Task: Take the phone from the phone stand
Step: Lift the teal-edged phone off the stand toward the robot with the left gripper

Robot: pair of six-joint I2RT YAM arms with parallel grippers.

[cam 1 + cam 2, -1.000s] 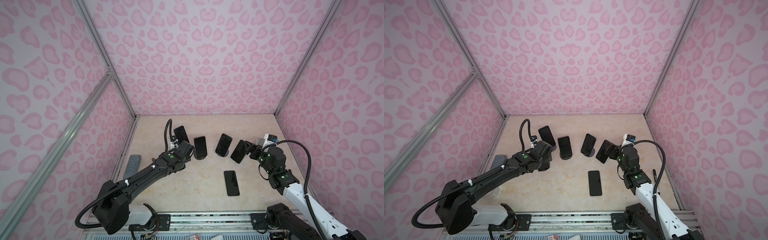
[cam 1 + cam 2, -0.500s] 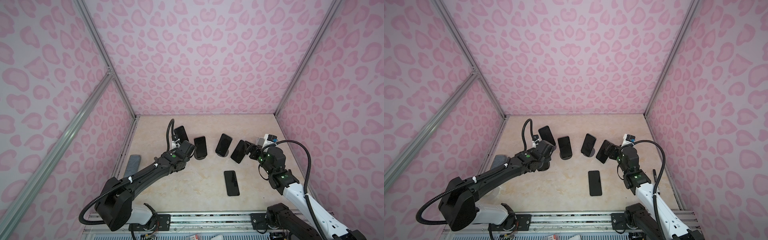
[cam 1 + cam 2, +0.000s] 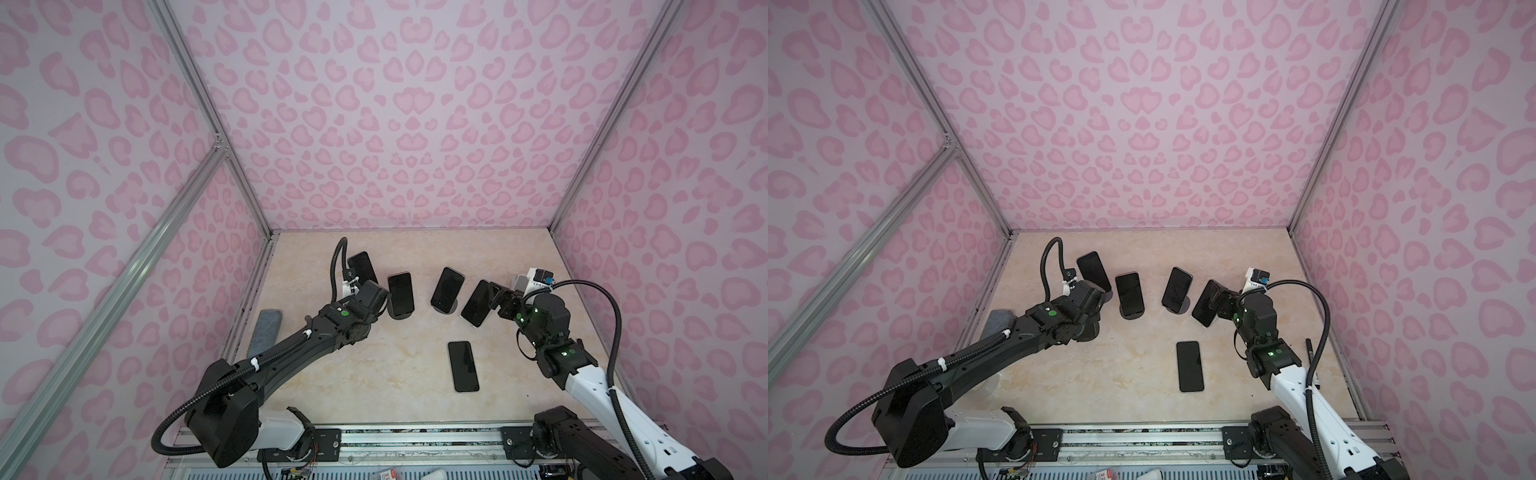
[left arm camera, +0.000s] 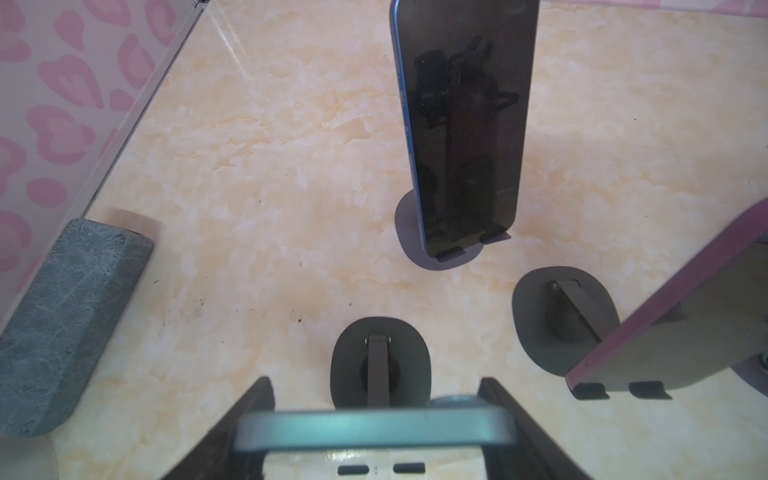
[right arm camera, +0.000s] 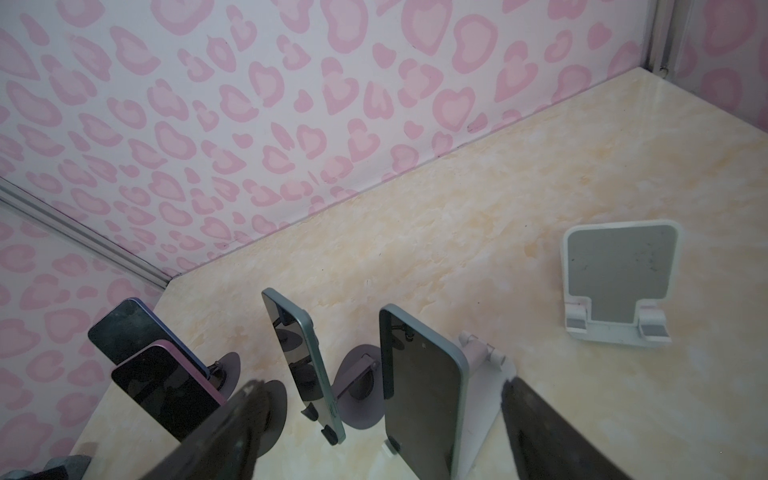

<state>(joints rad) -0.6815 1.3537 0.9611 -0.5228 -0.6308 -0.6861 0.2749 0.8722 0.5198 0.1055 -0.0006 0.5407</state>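
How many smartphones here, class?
6: black phone flat on the table; blue-edged phone, pink-edged phone, teal-edged phone on dark stands; pale-blue phone on a white stand; grey-teal phone in the left gripper, hidden in both top views.

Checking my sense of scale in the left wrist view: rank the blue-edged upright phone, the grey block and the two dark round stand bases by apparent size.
1. Blue-edged phone.
2. Grey block; both run out of frame.
3. Stand base nearer the block and farther stand base: alike, both partly hidden, unranked.

The phone (image 4: 465, 124) screen is glossy, the marble-look tabletop (image 4: 270, 166) smooth, the white plastic stand (image 5: 619, 270) matt, the grey block (image 4: 70, 324) rough.
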